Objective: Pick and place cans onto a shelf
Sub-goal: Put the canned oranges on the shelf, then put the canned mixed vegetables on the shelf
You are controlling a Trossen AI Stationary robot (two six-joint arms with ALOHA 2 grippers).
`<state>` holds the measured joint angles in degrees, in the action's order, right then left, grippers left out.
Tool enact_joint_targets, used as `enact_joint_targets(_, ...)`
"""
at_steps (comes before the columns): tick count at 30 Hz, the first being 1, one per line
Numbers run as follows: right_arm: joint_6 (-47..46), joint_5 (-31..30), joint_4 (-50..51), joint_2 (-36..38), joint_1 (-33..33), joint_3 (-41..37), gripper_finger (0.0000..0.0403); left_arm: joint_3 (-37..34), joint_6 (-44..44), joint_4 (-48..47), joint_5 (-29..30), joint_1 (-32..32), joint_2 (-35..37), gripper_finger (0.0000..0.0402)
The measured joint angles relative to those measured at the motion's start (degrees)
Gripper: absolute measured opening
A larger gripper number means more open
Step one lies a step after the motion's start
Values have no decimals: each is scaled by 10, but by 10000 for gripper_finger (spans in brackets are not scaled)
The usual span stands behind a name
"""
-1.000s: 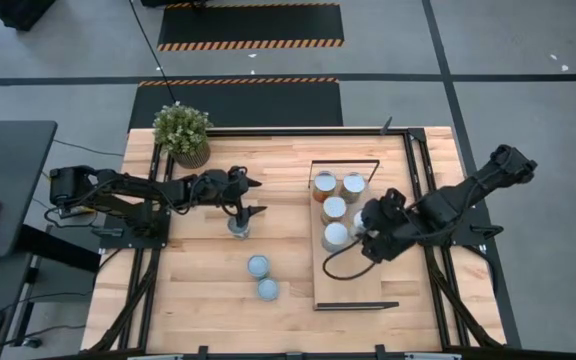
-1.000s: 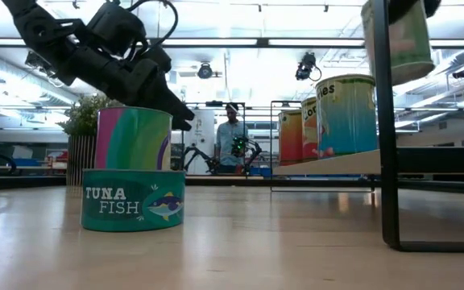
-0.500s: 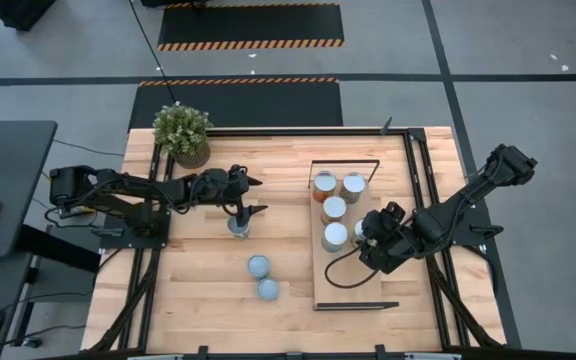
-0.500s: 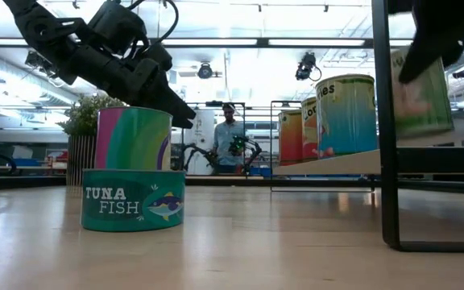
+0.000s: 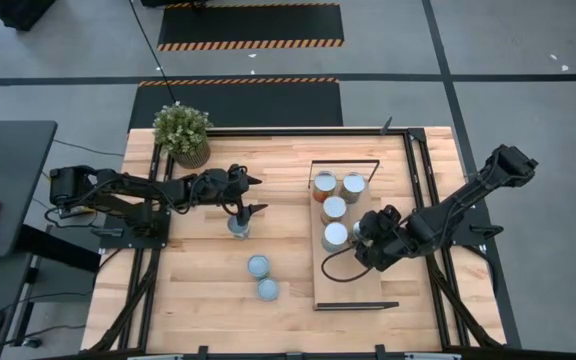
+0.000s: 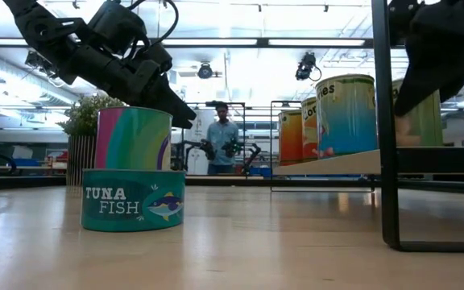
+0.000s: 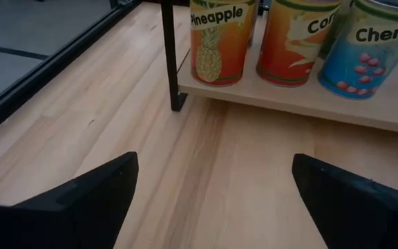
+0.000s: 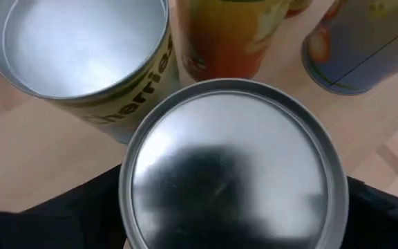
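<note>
My right gripper (image 5: 365, 237) is shut on a tin can with a silvery top (image 8: 230, 166) over the light-wood shelf (image 5: 353, 285). That can also shows in the low view (image 6: 422, 113), next to a Cherries can (image 8: 81, 48). Three other cans (image 5: 334, 208) stand on the shelf's far part. My left gripper (image 5: 256, 195) is open and empty, just above a tall pink-and-green can (image 6: 133, 137) on the table. A tuna can (image 6: 133, 200) and another low can (image 5: 267, 289) stand nearer the front edge. My right gripper pinches the silvery-topped can between its two fingers (image 8: 88, 207), one on each side of the can's wall just under the rim (image 8: 124, 197). The fingers come from above, slanting down. The can is upright, its base at the shelf board (image 6: 353, 161); whether it rests on the board, I cannot tell.
A potted plant (image 5: 182, 132) stands at the table's far left corner. The shelf's black frame post (image 6: 387, 121) rises at its near end. A person (image 6: 221, 141) stands in the room beyond the table. The shelf's near half is bare board.
My right gripper has gone down with the can, from well above the shelf to the level of the board, and a little toward the table's near edge. The can has stayed upright.
</note>
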<state>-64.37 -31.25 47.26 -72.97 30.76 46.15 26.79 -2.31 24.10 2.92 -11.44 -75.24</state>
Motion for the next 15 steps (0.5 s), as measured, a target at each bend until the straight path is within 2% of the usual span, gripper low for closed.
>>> enact_joint_targets(4, 24, 19, 4, 0, -11, 20, 373, 0, 5, -1, 0, 0, 6, 389)
enact_joint_targets(15, 55, 37, 112, 0, -33, 115, 376, 0, 5, -5, -1, 1, 23, 389)
